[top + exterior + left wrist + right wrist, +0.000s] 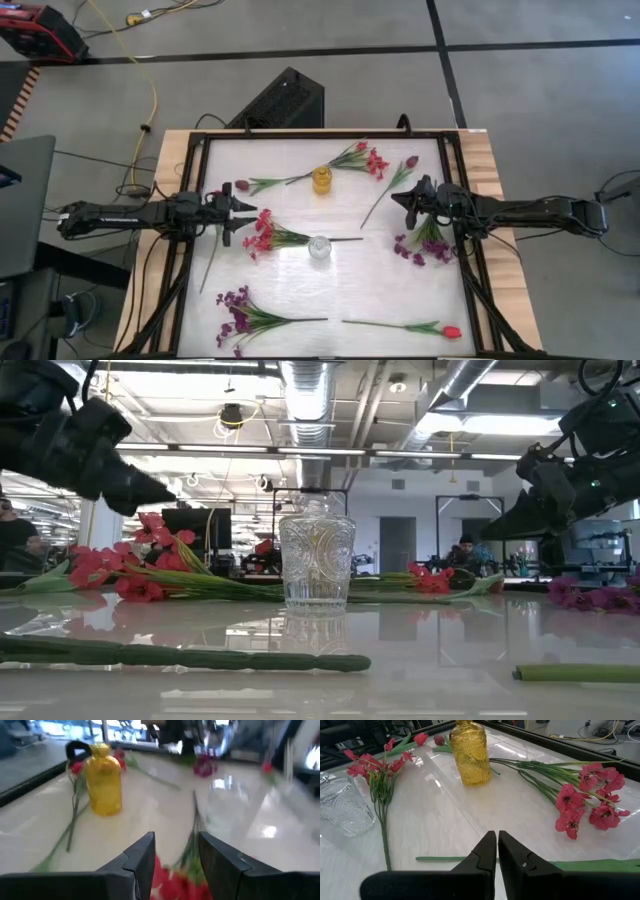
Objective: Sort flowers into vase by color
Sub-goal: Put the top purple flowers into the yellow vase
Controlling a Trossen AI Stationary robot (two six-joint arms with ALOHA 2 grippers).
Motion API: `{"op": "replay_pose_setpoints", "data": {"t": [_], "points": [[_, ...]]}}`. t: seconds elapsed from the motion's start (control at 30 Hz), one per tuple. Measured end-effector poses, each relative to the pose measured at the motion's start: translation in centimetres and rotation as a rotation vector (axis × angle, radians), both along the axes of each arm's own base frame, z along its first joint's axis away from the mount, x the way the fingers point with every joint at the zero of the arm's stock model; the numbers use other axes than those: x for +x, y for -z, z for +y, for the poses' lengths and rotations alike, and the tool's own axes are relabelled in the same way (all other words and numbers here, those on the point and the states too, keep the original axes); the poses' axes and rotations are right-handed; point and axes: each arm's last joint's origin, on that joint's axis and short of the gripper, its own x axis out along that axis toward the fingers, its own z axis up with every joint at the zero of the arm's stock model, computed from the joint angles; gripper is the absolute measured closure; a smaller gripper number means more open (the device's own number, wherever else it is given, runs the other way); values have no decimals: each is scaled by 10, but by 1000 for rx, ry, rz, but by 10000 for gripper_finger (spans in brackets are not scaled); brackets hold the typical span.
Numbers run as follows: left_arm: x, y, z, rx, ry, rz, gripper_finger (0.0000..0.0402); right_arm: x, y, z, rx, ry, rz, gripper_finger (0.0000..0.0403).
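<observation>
The left gripper (243, 208) was held above the table's left-centre, fingers spread apart, nothing between them; in the left wrist view the gap (176, 865) was seen over the red-pink spray's blossoms. The right gripper (401, 201) was held right of centre, fingers pressed together and empty (497, 851), with a thin green stem seen lying on the table beyond the tips.

The white tabletop (400, 285) was seen with flowers scattered flat, none in a vase. A red-pink spray (268, 234) was laid just beside the left gripper, its stem running towards the clear glass vase (319, 247) at centre. The yellow glass vase (322, 178) was stood upright nearer the far edge, empty. A second red-pink spray (368, 159) was laid just right of the yellow vase. A maroon tulip (243, 185) was laid left of the yellow vase; another maroon tulip (410, 161) was laid near the right gripper. A purple spray (422, 245) was partly covered by the right arm. Another purple spray (238, 315) was laid at the near left. A red tulip (449, 331) was laid at the near right.
</observation>
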Motion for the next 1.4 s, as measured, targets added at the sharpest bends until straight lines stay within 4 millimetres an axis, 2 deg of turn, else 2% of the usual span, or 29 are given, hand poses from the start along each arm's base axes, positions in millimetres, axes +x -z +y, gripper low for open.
{"op": "replay_pose_setpoints", "data": {"t": [0.23, 0.37, 0.53, 0.63, 0.8, 0.9, 1.0, 1.13, 1.27, 1.4], "points": [[1, -15, 1, -97, -26, -169, 262, 0, -1, 0, -2, 2, -6, 355], [1, -24, -1, -39, 50, -250, 262, 0, -1, 0, -4, 6, -10, 355], [6, -32, 0, 25, 24, -269, 262, 2, -7, -1, 17, 18, -83, 355], [15, -40, 1, 58, -8, -235, 262, 6, -22, -3, -19, 2, -140, 355], [35, -46, 4, 163, -31, -113, 262, 17, -77, -1, -269, -226, -106, 355], [46, -46, 5, 215, -28, -72, 262, 19, -110, -5, -313, -166, 32, 355], [54, -39, 7, 227, -70, -31, 262, 17, -137, -8, -391, -203, 231, 351], [61, -32, 9, 274, -92, 9, 262, 22, -157, -12, -440, -301, 460, 340], [66, -31, 10, 381, -96, 9, 262, 30, -156, -16, -480, -400, 764, 323], [67, -39, 13, 491, -121, -57, 262, 34, -136, -19, -519, -552, 1158, 294]]}}
